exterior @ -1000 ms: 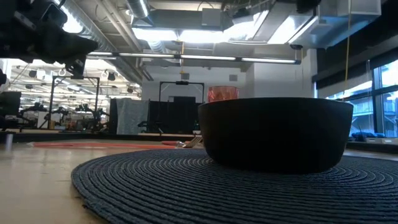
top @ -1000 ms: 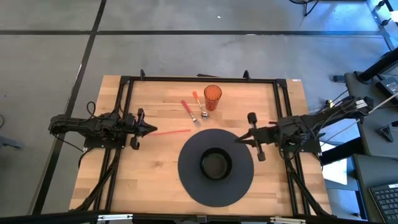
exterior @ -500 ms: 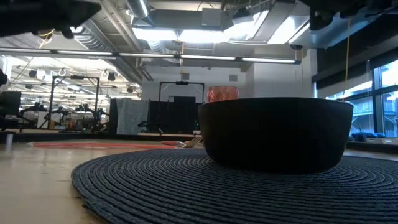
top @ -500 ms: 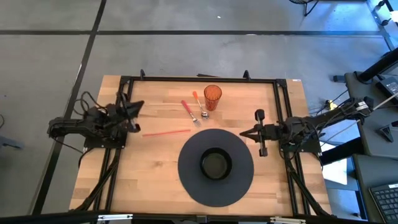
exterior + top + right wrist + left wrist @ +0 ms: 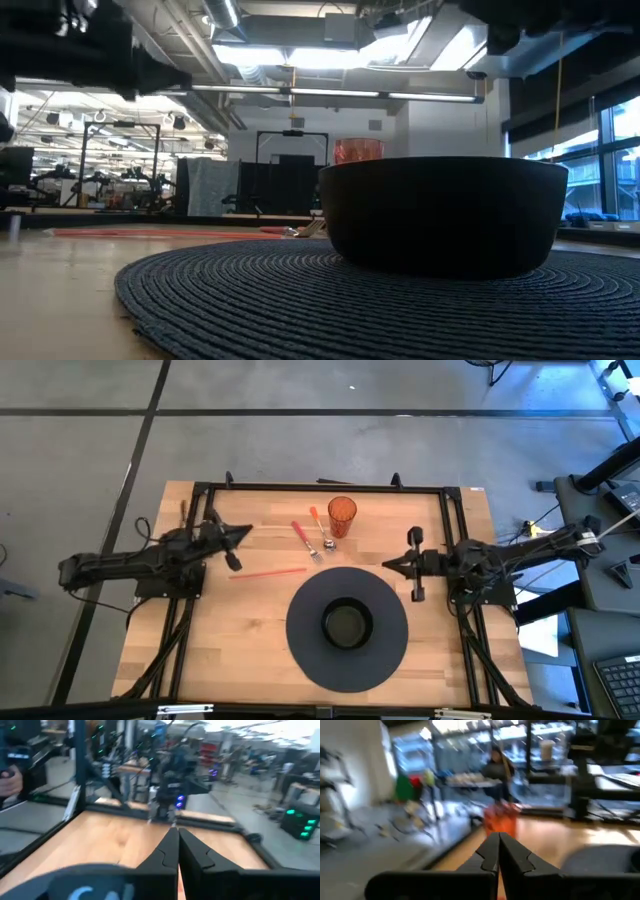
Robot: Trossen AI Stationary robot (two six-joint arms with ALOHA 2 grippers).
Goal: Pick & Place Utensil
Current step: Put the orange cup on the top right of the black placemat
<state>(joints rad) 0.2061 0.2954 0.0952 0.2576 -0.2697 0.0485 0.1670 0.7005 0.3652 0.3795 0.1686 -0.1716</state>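
Note:
Two utensils lie flat on the wood near the far middle: a red-handled one (image 5: 302,539) and an orange-handled one (image 5: 320,530). An orange cup (image 5: 342,516) stands just right of them and shows ahead in the left wrist view (image 5: 500,820). A thin red stick (image 5: 268,572) lies left of the round dark mat (image 5: 300,650), which carries a black bowl (image 5: 346,624). My left gripper (image 5: 248,532) hovers shut, level, left of the utensils. My right gripper (image 5: 385,566) hovers shut, level, at the mat's far right rim.
A black frame (image 5: 320,488) runs around the tabletop. In the low view the bowl (image 5: 440,215) and mat (image 5: 380,300) fill the foreground. Bare wood (image 5: 230,630) lies left of the mat. A person shows in the room beyond (image 5: 497,767).
My left gripper has swung from near the red stick toward the table's far edge and risen, its tip now turned toward the utensils. My right gripper has shifted a little toward the far edge and sunk slightly. Both stay shut. Nothing on the table has moved.

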